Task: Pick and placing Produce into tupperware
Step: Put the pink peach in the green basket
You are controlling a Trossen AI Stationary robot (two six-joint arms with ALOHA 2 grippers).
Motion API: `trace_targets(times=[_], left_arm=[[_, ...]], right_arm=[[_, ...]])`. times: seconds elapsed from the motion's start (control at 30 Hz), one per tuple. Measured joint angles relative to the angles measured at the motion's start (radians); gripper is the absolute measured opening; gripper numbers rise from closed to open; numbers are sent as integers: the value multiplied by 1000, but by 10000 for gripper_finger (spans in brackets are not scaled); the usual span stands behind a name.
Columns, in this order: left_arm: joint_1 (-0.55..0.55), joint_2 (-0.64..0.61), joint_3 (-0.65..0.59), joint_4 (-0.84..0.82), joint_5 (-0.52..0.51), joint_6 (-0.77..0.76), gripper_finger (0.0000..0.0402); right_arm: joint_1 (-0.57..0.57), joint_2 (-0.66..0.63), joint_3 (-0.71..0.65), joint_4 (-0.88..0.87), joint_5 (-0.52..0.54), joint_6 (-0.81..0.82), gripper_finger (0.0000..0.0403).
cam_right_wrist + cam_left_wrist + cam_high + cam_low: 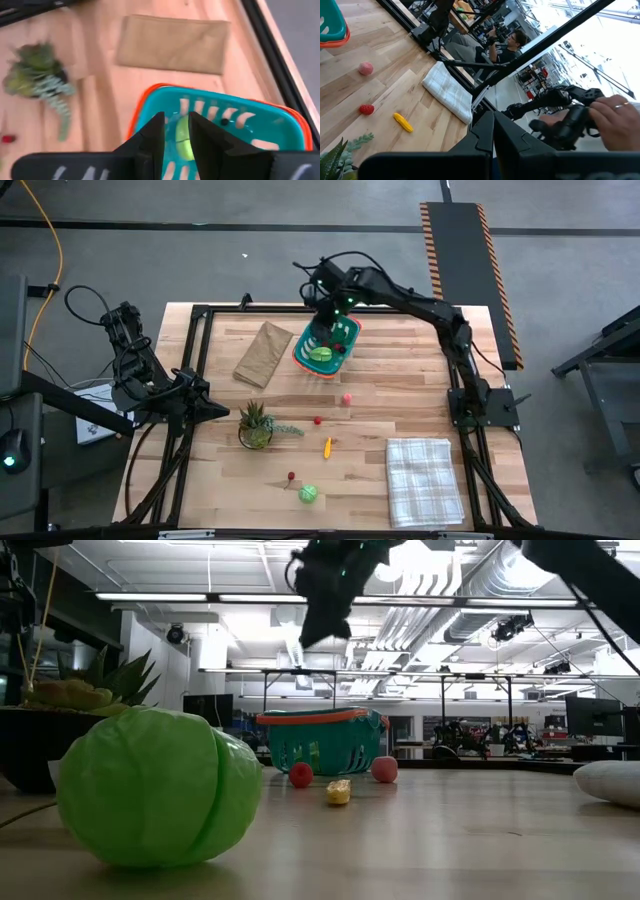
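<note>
Wooden slat table (pixel 400 410) in a bright workshop, small toy produce scattered across it.
Right gripper (pixel 325 330) hangs over the teal plastic basket with orange rim (pixel 347 328), fingers slightly apart, empty; a green piece (pixel 321 353) lies inside. Left gripper (pixel 493 131), pressed together, waits at the table's left edge.

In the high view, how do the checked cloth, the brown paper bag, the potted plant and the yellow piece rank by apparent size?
1. Checked cloth, clearly largest.
2. Brown paper bag.
3. Potted plant, somewhat smaller than the bag.
4. Yellow piece, by far the smallest.
</note>
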Motion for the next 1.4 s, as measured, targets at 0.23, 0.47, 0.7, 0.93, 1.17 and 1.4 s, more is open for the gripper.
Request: trace_targets(times=[0.23,0.47,0.7,0.93,1.17,1.4], left_arm=[[0,0,0,0,0,0,1],[0,0,0,0,0,0,1],[0,0,0,0,0,0,1],[0,0,0,0,0,0,1],[0,0,0,0,0,0,1],[0,0,0,0,0,0,1]], right_arm=[[55,-190,-223,82,2,-3,78],[99,-526,-747,474,-1,122,78],[127,-769,-1168,755,1,307,78],[186,-898,-1462,1021,-1,353,82],[247,-917,-1663,1236,-1,396,134],[322,-917,-1821,1446,151,301,203]])
